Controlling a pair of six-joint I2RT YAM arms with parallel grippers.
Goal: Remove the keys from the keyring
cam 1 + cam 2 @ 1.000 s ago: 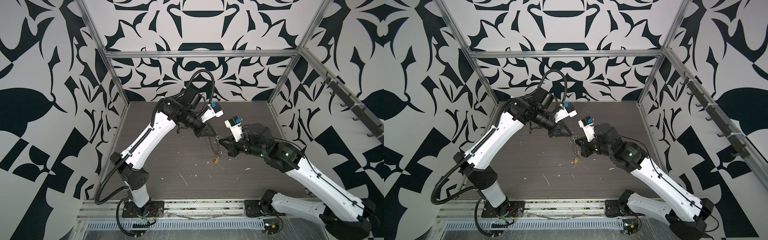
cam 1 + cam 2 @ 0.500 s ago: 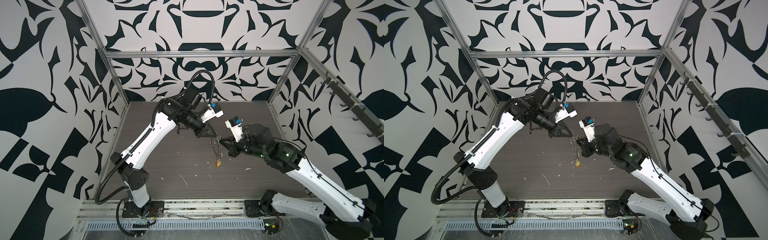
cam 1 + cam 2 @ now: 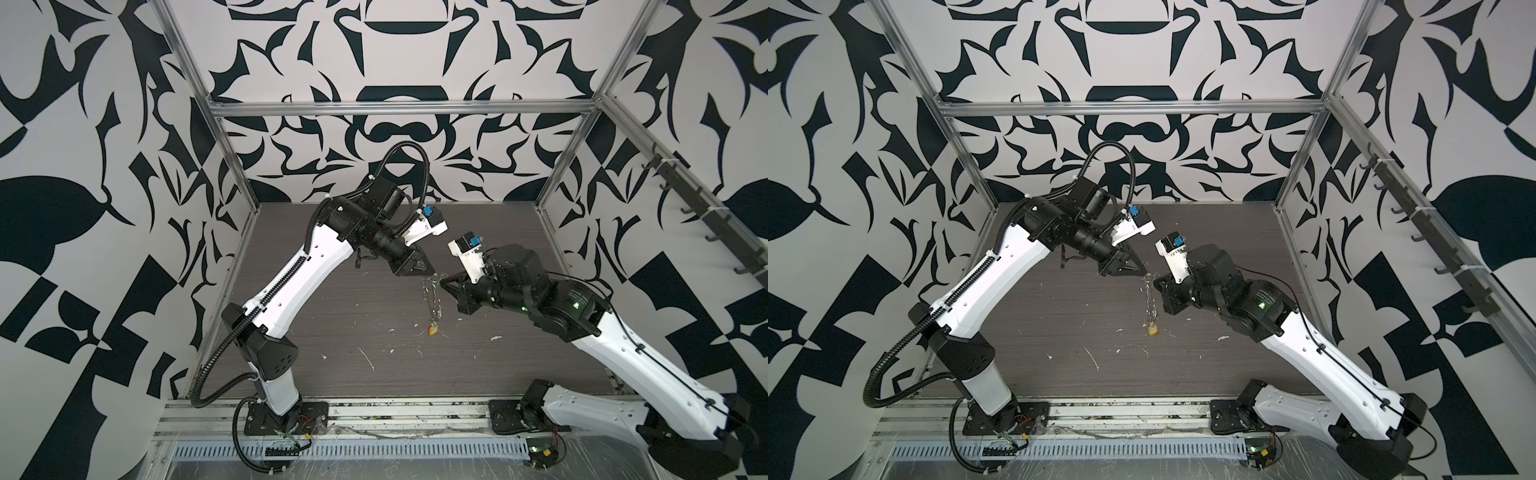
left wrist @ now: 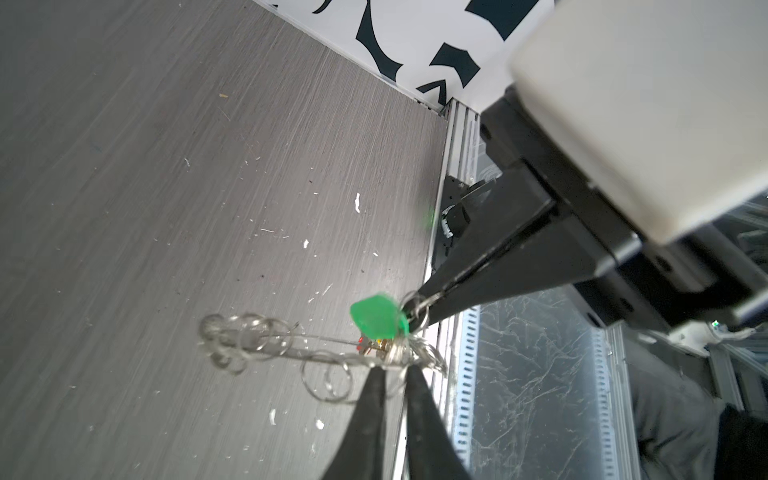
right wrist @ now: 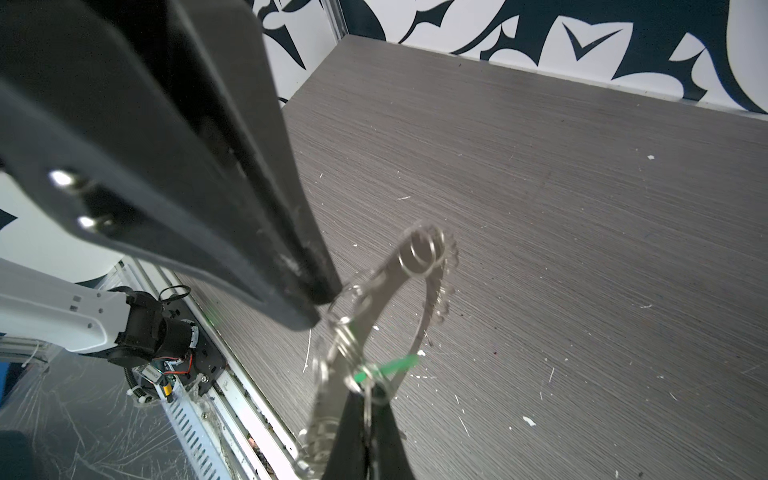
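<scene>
Right hand (image 4: 419, 302) pinches the chain-like metal keyring (image 5: 384, 272) by one loop; left hand (image 4: 395, 368), barely parted, may tug it loose

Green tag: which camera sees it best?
The left wrist view: the green tag shows broad and bright beside the right gripper, by the keyring. The right wrist view shows only a blurred sliver. In both top views it is too small to find.
</scene>
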